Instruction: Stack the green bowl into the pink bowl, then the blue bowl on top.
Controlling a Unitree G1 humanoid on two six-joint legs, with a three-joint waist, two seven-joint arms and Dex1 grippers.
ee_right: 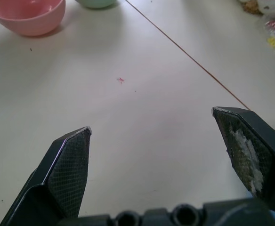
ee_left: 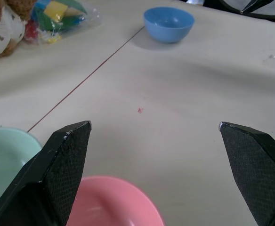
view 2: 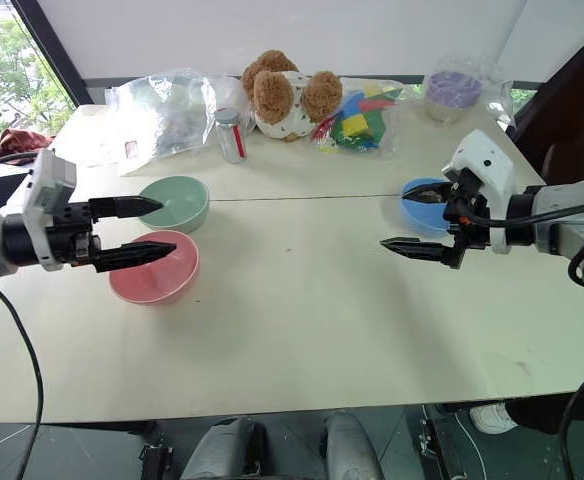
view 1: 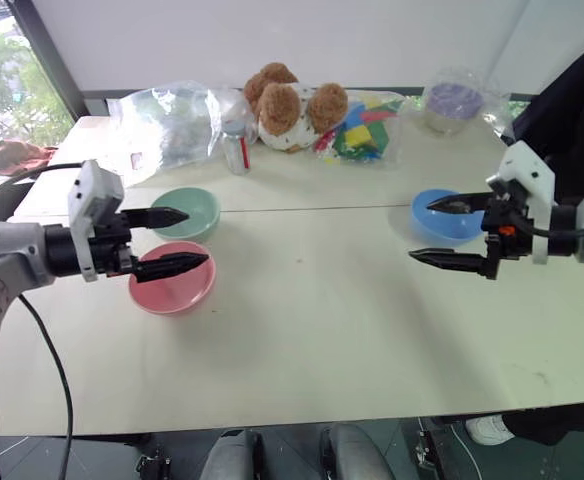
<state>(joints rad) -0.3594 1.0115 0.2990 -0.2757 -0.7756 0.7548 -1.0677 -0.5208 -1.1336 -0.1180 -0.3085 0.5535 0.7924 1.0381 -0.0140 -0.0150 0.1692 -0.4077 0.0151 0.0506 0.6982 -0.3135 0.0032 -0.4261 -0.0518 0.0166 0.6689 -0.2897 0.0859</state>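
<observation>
The green bowl [view 1: 187, 212] sits at the left of the white table, and the pink bowl [view 1: 172, 280] stands just in front of it, both upright and empty. The blue bowl [view 1: 442, 215] rests alone on the right side. My left gripper [view 1: 198, 238] hovers open above the green and pink bowls, holding nothing. My right gripper [view 1: 419, 230] hangs open at the blue bowl, also empty. The left wrist view looks past the pink bowl [ee_left: 114, 202] across the table to the blue bowl [ee_left: 168, 22].
Along the table's back edge lie a teddy bear [view 1: 287, 105], a small bottle [view 1: 235, 145], clear bags, a bag of coloured blocks [view 1: 362, 125] and a purple thing in a clear bag [view 1: 455, 98]. A person in dark clothing [view 1: 572, 100] stands at the right.
</observation>
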